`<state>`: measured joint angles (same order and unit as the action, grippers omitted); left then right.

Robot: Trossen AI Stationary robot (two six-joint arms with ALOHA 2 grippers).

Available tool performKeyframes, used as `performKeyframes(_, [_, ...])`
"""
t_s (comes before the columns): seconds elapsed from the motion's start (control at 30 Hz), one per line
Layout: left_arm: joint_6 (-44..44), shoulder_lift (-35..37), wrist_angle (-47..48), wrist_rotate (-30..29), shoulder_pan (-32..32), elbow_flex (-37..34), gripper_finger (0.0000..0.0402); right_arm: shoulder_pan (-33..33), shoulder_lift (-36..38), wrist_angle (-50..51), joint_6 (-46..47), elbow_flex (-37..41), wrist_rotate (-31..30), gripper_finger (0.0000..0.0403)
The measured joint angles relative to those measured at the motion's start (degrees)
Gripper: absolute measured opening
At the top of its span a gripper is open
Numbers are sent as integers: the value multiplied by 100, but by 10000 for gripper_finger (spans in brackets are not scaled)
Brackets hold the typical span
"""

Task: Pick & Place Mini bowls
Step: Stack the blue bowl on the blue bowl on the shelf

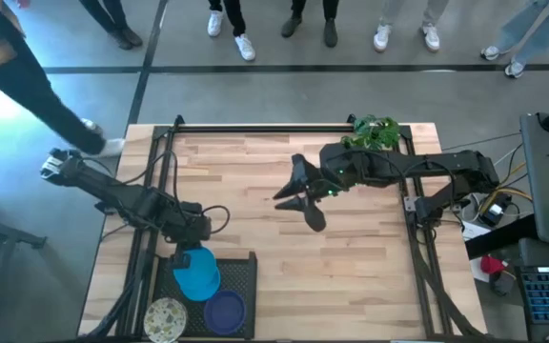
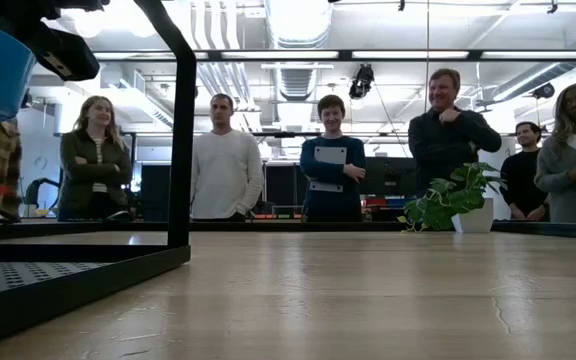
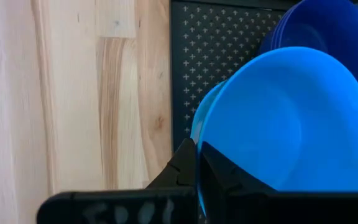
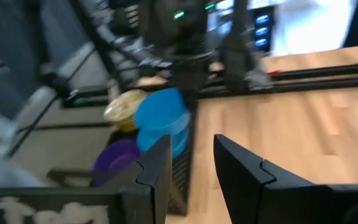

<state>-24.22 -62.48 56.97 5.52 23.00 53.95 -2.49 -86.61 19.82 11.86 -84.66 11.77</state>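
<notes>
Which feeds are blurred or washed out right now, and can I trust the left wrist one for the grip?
Right wrist view: smeared by motion blur, the bright blue bowl soft-edged. Low view: ceiling lights glare, the people backlit, the table sharp. Left wrist view: crisp, the left gripper shut on the bowl's rim. High view: evenly lit, the right gripper open over bare wood.

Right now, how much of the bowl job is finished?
Nearly all looks placed: the wooden table has no bowl on it. In hand: the left gripper is shut on the rim of a bright blue bowl over the black tray. Already in the tray: the purple bowl and speckled bowl. The right gripper waits open mid-table.
</notes>
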Motion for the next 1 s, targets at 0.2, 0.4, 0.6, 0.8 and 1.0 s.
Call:
performKeyframes(0.2, [-1, -100, 0, 0, 26, -2, 0, 43, -1, 313, -398, -10, 373, 109])
performKeyframes(0.4, [-38, -194, -154, -1, 131, -84, 0, 72, -15, 347, -491, -161, 372, 114])
performKeyframes(0.6, [-248, -194, -645, 0, 318, -299, 0, 136, -15, 363, -487, -232, 368, 109])
performKeyframes(0.8, [-301, -194, -921, 2, 463, -596, 0, 143, -18, 381, -536, -232, 327, 113])
performKeyframes(1.0, [-331, -192, -1227, 99, 471, -925, 0, 143, -17, 381, -542, -232, 327, 116])
